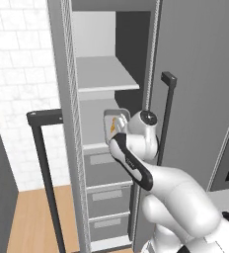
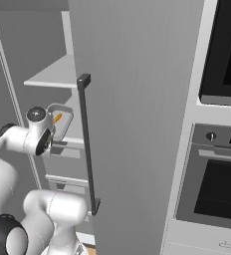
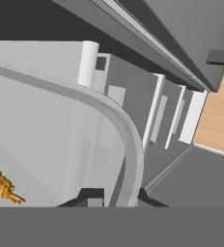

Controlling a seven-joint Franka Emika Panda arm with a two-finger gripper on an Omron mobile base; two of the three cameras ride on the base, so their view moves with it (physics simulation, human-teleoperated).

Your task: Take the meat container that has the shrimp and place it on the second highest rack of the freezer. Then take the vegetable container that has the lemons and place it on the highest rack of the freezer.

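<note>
The meat container [image 1: 112, 120], a pale tray with a grey rim, is tilted steeply at the front right of the open freezer [image 1: 99, 148]. The orange shrimp [image 1: 114, 125] lies inside it. My gripper [image 3: 116, 197] is shut on the tray's curved rim [image 3: 131, 140], with the shrimp [image 3: 2, 184] at the lower left. The tray [image 2: 61, 122] hangs level with the second highest rack [image 1: 88, 121], just above its front edge. The highest rack [image 1: 104, 74] above it is bare. The vegetable container with the lemons is out of view.
Three grey drawers [image 1: 106, 167] sit under the shelves. The freezer door [image 1: 66, 99] stands open on the left with its dark bar handle [image 1: 43, 163]. A tall grey door with a dark handle [image 2: 86, 144] is close on the right. Wall ovens [image 2: 219, 174] stand further right.
</note>
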